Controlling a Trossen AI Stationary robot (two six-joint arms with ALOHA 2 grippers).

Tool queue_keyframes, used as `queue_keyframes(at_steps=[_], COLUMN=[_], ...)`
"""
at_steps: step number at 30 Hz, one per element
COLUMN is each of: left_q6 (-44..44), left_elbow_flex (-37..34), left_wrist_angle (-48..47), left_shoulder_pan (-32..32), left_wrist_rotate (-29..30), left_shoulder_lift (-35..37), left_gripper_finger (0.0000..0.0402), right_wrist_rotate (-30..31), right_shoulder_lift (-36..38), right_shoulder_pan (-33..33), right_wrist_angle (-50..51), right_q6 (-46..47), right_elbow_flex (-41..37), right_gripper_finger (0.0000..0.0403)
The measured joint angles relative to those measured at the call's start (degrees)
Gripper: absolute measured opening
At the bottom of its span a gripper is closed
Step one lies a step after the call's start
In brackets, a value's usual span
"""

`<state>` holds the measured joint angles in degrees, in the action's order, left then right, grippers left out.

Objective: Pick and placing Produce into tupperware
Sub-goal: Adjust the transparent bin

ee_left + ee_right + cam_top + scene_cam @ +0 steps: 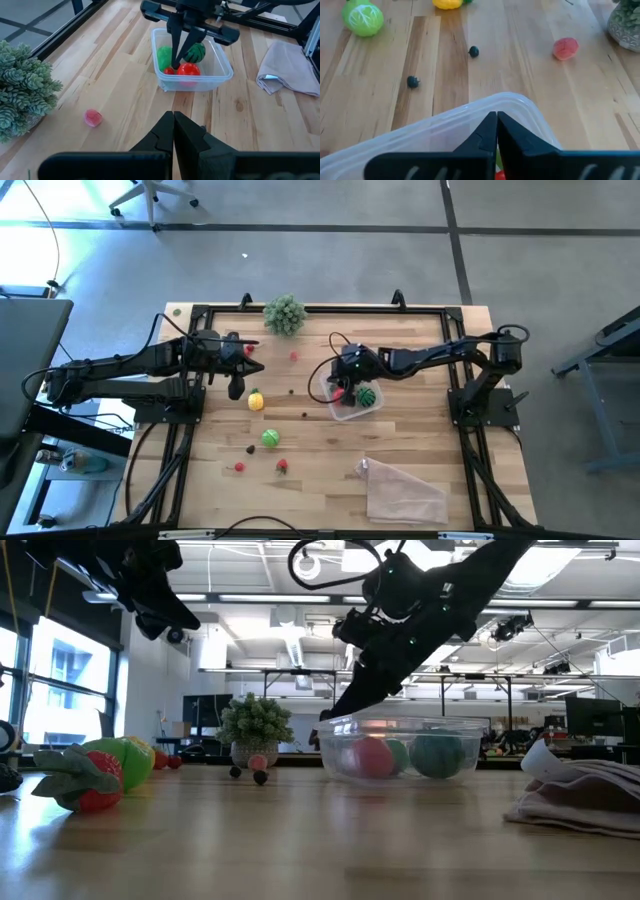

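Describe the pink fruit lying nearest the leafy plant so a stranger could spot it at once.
Start at the bushy grey-green plant at the table's far edge. Just in front of it, toward the clear tub, lies a small pink fruit. It is pale pink and alone on bare wood, unlike the tiny dark berries nearby.

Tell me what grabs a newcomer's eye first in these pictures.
The right gripper, jaws shut, dips into the small clear plastic tub at mid-table, over a red ball, a green piece and the striped green melon ball inside. Left of the tub, loose toy produce dots the wooden table, including a green cabbage-like ball. A bushy grey-green leafy clump sits at the far edge.
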<state>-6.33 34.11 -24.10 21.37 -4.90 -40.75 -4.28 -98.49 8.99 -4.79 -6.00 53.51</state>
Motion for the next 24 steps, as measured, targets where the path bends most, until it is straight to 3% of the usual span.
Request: queue_keyframes(at_steps=[5, 9, 13, 24], left_q6=[0.0, 0.0, 0.0, 0.0], left_elbow_flex=[0.0, 0.0, 0.0, 0.0], left_wrist_angle=[0.0, 0.0, 0.0, 0.0], left_shoulder_pan=[0.0, 0.0, 0.0, 0.0], left_wrist_rotate=[0.0, 0.0, 0.0, 0.0], left_shoulder_lift=[0.0, 0.0, 0.0, 0.0], left_gripper_finger=[0.0001, 0.0001, 0.0001, 0.0001], right_wrist_rotate=[0.4, 4.1, 3.0, 0.8], right_shoulder_lift=[-3.3, -4.3, -4.3, -12.5], right_shoulder_pan=[0.1, 0.1, 0.4, 0.4], right_wrist_angle=[-2.7, -3.9, -3.0, 3.1], right_q6=[0.1, -0.5, 0.0, -1.6], right_elbow_flex=[0.0, 0.0, 1.3, 13.0], right_gripper_finger=[0.0000, 0.0000, 0.0000, 0.0000])
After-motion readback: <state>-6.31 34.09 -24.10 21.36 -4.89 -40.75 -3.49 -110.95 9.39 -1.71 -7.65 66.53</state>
